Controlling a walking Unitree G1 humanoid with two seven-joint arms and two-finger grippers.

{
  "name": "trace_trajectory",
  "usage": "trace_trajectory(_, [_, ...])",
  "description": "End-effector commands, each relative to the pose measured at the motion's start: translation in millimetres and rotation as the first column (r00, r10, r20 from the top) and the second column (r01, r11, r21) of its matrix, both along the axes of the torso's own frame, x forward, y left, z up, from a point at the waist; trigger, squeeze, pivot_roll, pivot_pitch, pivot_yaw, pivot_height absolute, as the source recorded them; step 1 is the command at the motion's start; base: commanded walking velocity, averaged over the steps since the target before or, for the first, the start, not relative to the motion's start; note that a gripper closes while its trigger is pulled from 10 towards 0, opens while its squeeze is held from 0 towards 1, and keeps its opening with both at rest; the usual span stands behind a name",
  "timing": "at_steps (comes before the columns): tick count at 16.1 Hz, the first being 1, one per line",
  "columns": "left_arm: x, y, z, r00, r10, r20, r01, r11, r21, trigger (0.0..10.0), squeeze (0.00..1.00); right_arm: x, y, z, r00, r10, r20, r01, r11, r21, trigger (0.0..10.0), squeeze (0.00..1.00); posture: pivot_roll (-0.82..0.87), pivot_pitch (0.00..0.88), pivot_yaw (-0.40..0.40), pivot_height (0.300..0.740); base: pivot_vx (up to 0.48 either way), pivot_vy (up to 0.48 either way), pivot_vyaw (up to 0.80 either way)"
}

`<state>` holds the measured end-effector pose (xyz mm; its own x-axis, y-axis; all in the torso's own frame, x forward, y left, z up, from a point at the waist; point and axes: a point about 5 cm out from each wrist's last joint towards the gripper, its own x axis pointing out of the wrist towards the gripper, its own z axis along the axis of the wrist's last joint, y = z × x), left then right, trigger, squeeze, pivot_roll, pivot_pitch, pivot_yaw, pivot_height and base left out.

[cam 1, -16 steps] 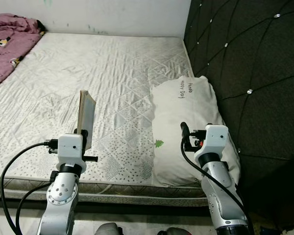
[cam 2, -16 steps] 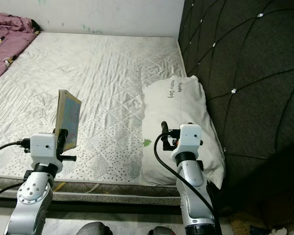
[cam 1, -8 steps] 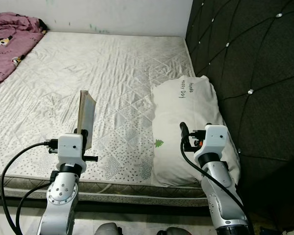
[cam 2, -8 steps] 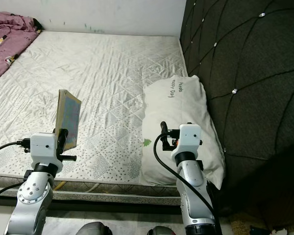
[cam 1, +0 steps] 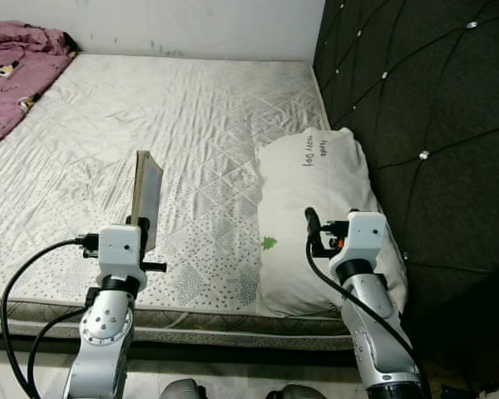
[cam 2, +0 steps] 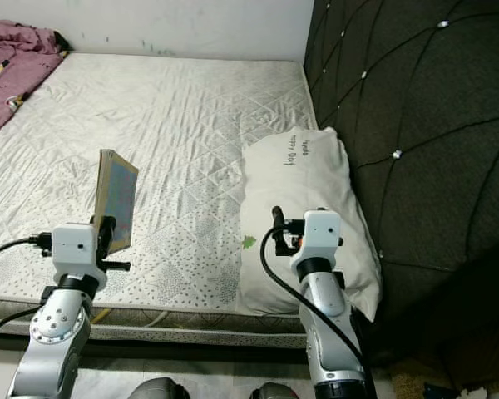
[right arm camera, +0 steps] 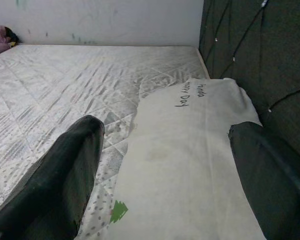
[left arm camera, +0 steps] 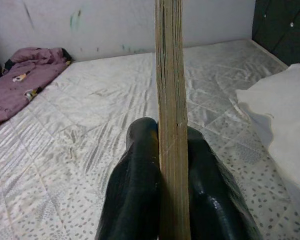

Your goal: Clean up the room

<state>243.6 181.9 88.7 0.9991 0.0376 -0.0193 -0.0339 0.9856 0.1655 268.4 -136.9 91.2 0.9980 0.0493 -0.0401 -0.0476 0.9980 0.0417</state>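
A pillow [cam 1: 316, 208] lies on the mattress [cam 1: 175, 125] at the robot's right, against the headboard [cam 1: 416, 108]. A bundled blanket [cam 1: 17, 58] sits at the far left corner. The robot's left gripper holds a book [cam 1: 145, 199] upright, left of the pillow.

Head stereo pair looking down over mattress [cam 1: 150, 125], wrist views forward, low

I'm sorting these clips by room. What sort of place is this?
Most likely a bedroom: a bare quilted mattress fills the view, a white pillow lies against a dark tufted headboard, and a pink blanket is bunched at the far corner.
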Motion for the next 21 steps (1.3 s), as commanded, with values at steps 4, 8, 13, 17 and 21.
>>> trace_trajectory(4, [3.2,0.2,7.4,0.999,0.006,0.04,-0.007,1.0,0.01,10.0,0.0,1.1,2.0,-1.4,1.0,0.012,-0.01,-0.012,1.0,0.002,10.0,0.0,0.04,0.041,0.004,0.648,0.0,0.0,0.0])
trace_trajectory(8, [3.4,-0.4,7.9,0.999,0.008,0.046,-0.008,1.0,0.01,10.0,0.0,0.8,1.5,-1.7,1.0,0.01,-0.011,-0.01,1.0,0.002,10.0,0.0,0.04,0.039,0.005,0.62,0.0,0.0,0.0])
trace_trajectory(13, [3.5,-0.3,8.0,0.998,0.015,0.053,-0.015,1.0,0.004,10.0,0.0,0.8,1.1,-2.7,1.0,0.01,-0.016,-0.01,1.0,0.003,10.0,0.0,0.04,0.035,0.004,0.62,0.0,0.0,0.0])
trace_trajectory(17, [3.9,-0.1,7.0,0.999,0.017,0.042,-0.017,1.0,-0.002,10.0,0.0,0.8,1.5,-2.6,1.0,0.016,-0.02,-0.015,1.0,0.003,10.0,0.0,0.04,0.046,-0.001,0.62,0.0,0.0,0.0])
trace_trajectory(21, [4.9,-0.2,7.0,0.999,0.015,0.043,-0.015,1.0,-0.006,10.0,0.0,2.0,2.8,-2.6,0.999,0.026,-0.021,-0.026,1.0,0.0,10.0,0.0,0.03,0.049,-0.002,0.606,0.0,0.0,0.0])
